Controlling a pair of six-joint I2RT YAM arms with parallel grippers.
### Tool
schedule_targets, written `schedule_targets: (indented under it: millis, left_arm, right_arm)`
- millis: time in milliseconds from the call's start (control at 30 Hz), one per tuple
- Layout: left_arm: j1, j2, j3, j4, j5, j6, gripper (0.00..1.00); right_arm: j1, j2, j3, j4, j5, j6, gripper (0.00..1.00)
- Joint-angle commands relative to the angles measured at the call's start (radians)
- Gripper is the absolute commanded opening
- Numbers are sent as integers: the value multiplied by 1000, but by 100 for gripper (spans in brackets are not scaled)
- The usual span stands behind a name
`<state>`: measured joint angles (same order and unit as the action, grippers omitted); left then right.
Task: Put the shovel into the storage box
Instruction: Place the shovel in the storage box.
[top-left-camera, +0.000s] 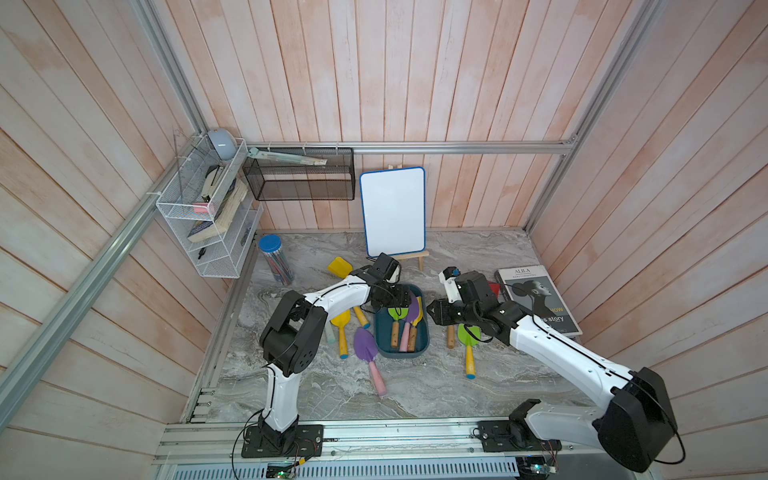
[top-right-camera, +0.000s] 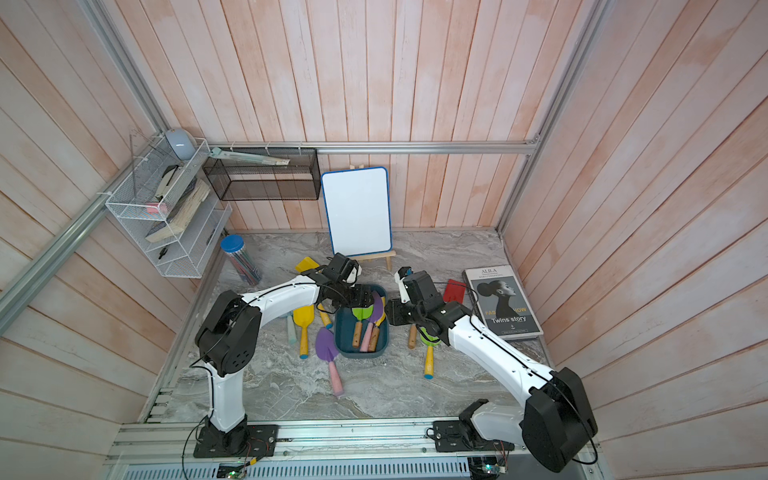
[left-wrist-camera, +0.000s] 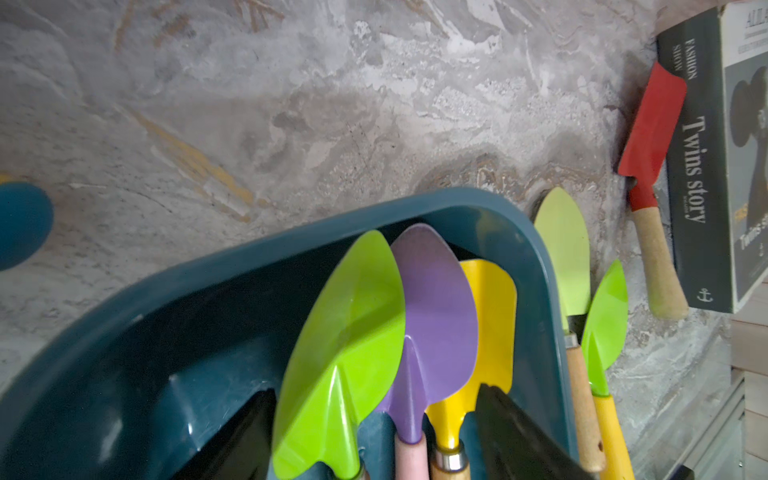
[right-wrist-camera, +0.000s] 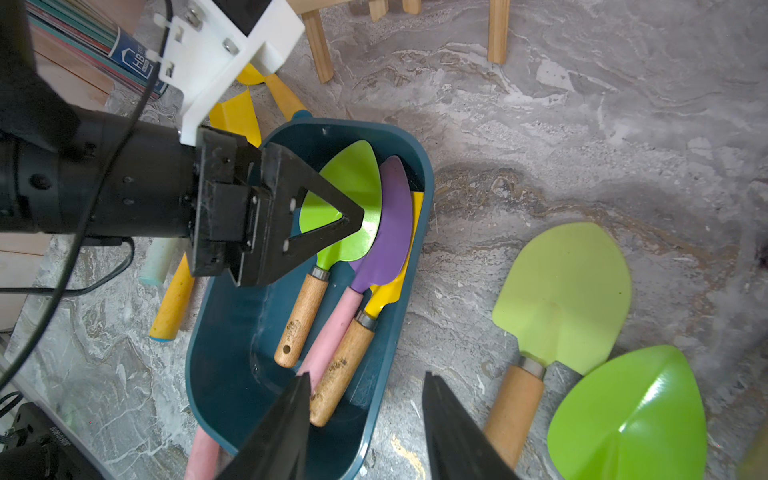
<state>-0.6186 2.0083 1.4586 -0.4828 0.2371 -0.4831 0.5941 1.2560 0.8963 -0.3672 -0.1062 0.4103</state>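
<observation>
Left hand (left-wrist-camera: 372, 432) hangs wide open over the teal storage box (top-left-camera: 401, 355) holding three shovels (right-wrist-camera: 357, 183). Right hand (right-wrist-camera: 368, 415), partly open, empty.

Dark grey book (top-right-camera: 505, 305) cover: "ALILA", "Twins story"; spine (left-wrist-camera: 692, 166): "FASHION SHOW", "Twins story"; clear pencil tube (right-wrist-camera: 137, 60) label: "HB".

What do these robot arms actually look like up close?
The left arm and right arm have white shells, chunky black joints and thin black cables alongside. The left gripper and right gripper are black, with pointed, triangular fingers.
</observation>
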Motion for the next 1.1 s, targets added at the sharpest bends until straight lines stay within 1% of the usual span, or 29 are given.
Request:
schedule_targets:
  millis: [0,267,533,933,1067]
  left_arm:
    - [-10,38,36,-66,-55,-12,81]
    - [-26,94,96,-117,-102,-46,82]
    - [-30,116,144,-166,-160,-96,83]
    - [-45,132,236,-236,-228,-109,85]
    - [-56,119,246,-241,-249,-107,85]
  right_arm:
    - [-5,-3,-4,-3,9,-17,50]
    - [-8,-24,-17,-7,13,-16,50]
    - [-14,-46,-33,-9,17,-15,50]
    - [-21,-67,-42,-12,20,-14,50]
    - [-30,-93,-42,-33,73,6,50]
